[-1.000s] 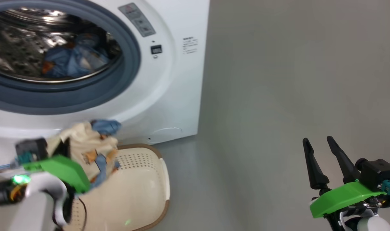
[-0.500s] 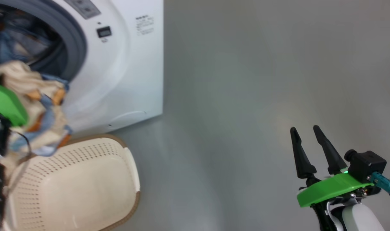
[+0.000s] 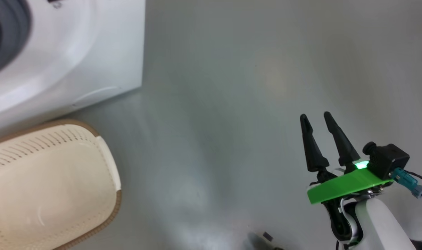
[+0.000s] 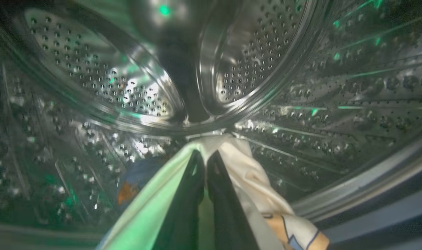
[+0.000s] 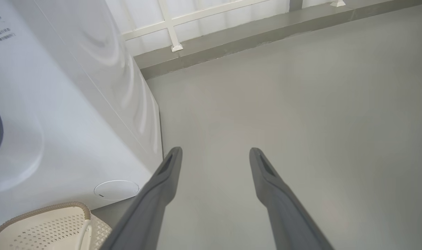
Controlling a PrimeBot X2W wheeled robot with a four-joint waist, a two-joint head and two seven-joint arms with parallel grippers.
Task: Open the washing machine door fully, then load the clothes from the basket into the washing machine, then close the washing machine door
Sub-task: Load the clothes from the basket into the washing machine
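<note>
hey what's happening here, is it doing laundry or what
A two-armed robot is loading laundry. Its left end effector is inside the perforated steel drum of the big white front-loading washing machine, shut on a soft cream garment with a cartoon print. A light blue garment already lies in the drum. The part of the cream perforated plastic basket in view holds nothing. The right end effector hangs open over the grey floor, holding nothing.
</note>
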